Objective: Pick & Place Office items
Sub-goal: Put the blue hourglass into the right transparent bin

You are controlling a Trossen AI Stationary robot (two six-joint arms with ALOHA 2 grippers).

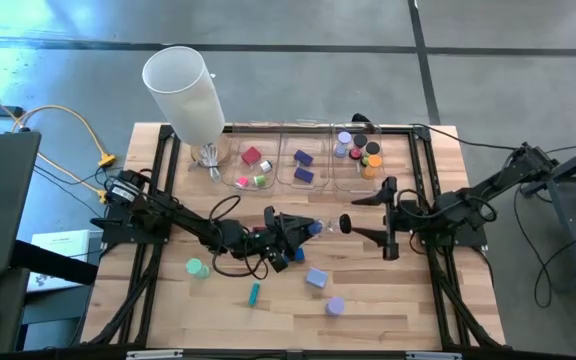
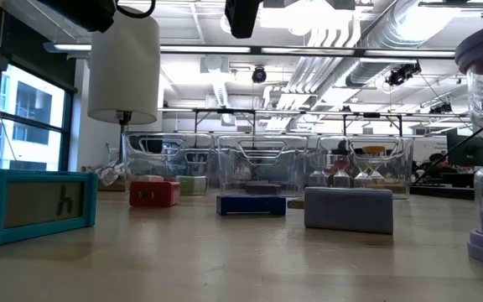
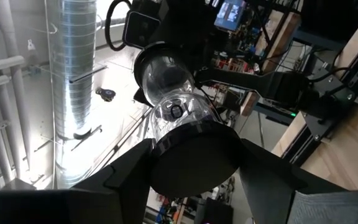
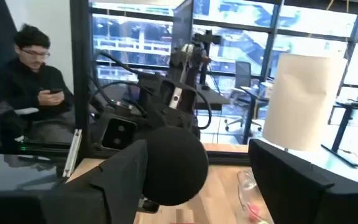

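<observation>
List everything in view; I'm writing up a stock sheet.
Tall white cylinder: one, white, table's back-left corner.
Clear plastic bins: three, clear, row along back edge.
Red block: one, red, left bin, with smaller bits.
Purple blocks: two, purple, middle bin.
Round rolls: several, black, orange, lavender, right bin.
Green round roll: one, green, open tabletop.
Teal stick: one, teal, open tabletop.
Lavender block: one, lavender, open tabletop.
Lavender round roll: one, lavender, open tabletop.
Seated person: one, dark top, beyond table.
Left pincer: one, dark, mid-table, closed on clear black-capped roll.
Right pincer: one, dark, mid-table, part open, empty.
</observation>
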